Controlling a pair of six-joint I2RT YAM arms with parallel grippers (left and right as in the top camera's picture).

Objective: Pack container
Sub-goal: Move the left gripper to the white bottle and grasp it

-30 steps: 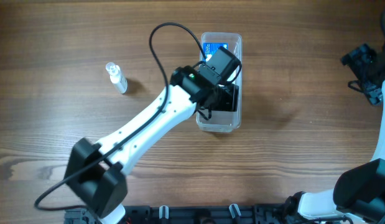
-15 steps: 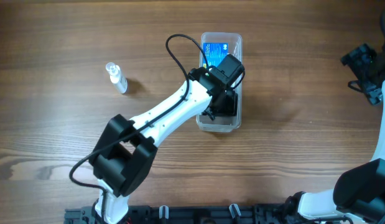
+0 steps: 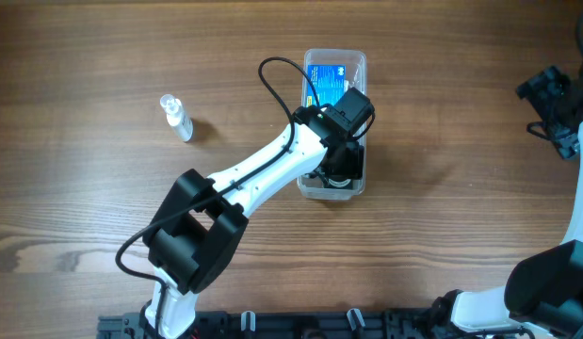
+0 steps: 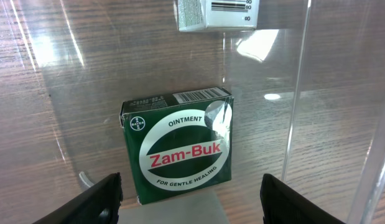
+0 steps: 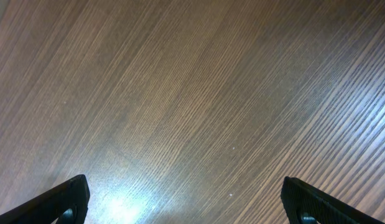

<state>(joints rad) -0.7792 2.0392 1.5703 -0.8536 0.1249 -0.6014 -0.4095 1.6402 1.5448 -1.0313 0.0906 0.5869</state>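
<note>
Two arms are working at the wooden counter [image 3: 442, 56]. Toward the left edge a small clear bottle [image 3: 176, 117] is standing on the wood, well apart from everything else. The left arm [image 3: 263, 174] is reaching from the near edge, left of centre, out to the middle of the counter. There the container [image 3: 359, 66] is sitting with its long sides running from the far edge toward the near one.

The left gripper [image 4: 191, 200] is pointing down into the near end of the tub, between its clear walls, with its fingers [image 4: 99, 200] spread wide and holding nothing. Just ahead of the gripper, in line with the gap between the fingers, a green Zam-Buk ointment box [image 4: 178, 146] is lying flat on the tub's floor. Beyond it a white box with a barcode [image 4: 217, 14] is lying toward the far end.

By the right edge the right gripper [image 5: 186, 202] is hovering above bare wood, its fingers [image 5: 68, 200] likewise spread and gripping nothing.
</note>
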